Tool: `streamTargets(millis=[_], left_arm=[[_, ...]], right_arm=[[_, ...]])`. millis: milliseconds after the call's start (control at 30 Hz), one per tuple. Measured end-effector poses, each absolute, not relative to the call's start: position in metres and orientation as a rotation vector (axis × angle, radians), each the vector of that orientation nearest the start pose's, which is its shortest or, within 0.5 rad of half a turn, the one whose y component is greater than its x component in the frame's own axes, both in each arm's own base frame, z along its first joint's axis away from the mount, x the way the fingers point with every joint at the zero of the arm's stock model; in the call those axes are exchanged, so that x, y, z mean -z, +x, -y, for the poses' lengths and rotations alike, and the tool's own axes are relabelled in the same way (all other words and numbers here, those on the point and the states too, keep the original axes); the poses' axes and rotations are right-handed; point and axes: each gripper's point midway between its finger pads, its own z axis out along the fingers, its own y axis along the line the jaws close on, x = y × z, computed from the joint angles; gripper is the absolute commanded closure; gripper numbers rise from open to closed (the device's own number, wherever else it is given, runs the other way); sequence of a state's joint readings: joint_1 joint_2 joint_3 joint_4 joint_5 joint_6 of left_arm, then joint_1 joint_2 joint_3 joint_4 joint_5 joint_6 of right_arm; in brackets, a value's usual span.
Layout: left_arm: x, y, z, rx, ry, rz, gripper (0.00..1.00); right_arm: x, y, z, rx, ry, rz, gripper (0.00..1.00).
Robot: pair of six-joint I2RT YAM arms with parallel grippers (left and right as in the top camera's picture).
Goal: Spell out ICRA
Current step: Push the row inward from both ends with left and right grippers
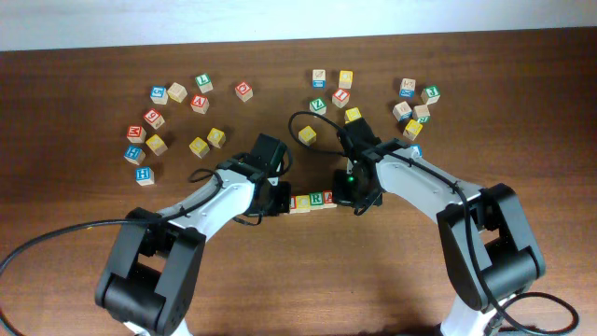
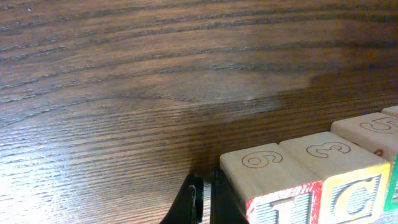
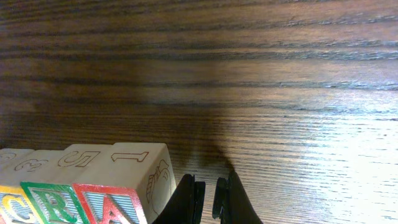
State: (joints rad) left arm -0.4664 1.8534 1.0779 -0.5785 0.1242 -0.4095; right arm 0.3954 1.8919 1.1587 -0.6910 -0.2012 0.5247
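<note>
Four cubes stand in a touching row at the table's middle: red I [image 1: 297, 203], yellow C [image 1: 307, 202], green R [image 1: 318, 200], red A [image 1: 329, 198]. My left gripper [image 1: 280, 202] sits at the row's left end. In the left wrist view it [image 2: 205, 200] is shut on nothing, its right finger against the I cube [image 2: 273, 186], with the C cube [image 2: 342, 171] beside that. My right gripper [image 1: 348, 198] is at the row's right end. In the right wrist view it [image 3: 209, 198] is shut and empty, just right of the A cube [image 3: 124, 180], which adjoins the R cube [image 3: 53, 202].
Loose letter cubes lie scattered at the back left [image 1: 154, 119], back middle [image 1: 331, 89] and back right [image 1: 415, 103]. A yellow cube [image 1: 307, 135] sits between the arms. A black cable [image 1: 298, 119] loops behind the right arm.
</note>
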Motion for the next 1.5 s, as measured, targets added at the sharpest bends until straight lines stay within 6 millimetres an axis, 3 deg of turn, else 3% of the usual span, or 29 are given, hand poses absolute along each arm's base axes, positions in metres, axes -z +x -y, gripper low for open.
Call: streamTargets(millis=[200, 600, 1500], left_arm=[[0.000, 0.315, 0.183, 0.309, 0.105, -2.981, 1.00], [0.000, 0.316, 0.183, 0.311, 0.106, -2.977, 1.00], [0.002, 0.311, 0.174, 0.244, 0.098, -3.003, 1.00]], right_arm=[[-0.007, 0.334, -0.176, -0.413, 0.162, -3.012, 0.96], [-0.007, 0.316, -0.180, -0.465, 0.169, -3.085, 0.96], [-0.008, 0.320, -0.187, -0.520, 0.158, -3.061, 0.96]])
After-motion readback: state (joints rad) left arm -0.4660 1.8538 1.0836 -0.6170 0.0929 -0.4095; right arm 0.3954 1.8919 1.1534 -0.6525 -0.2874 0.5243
